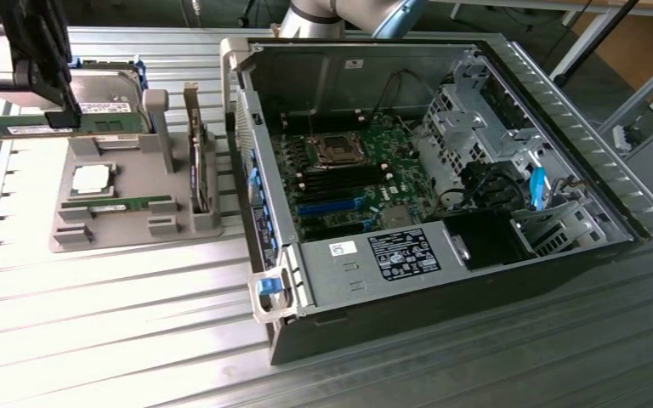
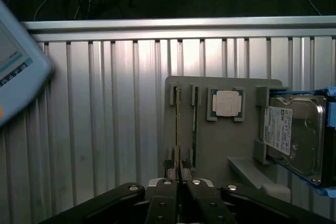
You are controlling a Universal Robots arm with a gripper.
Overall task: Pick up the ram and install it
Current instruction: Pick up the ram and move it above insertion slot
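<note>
The open computer case (image 1: 599, 178) lay with its motherboard (image 1: 349, 183) facing up. Beside it, on the exterior view's left, stood the grey holder (image 1: 133, 231), with a twin stick (image 1: 122, 206) lying in its slot. The gripper (image 2: 179, 176) hung above that holder, clenched on the ram (image 2: 178, 124), which it held on edge and level. Carrying it well probably meant keeping the clamp firm, the stick untilted, and the path high enough to clear the case wall.
</note>
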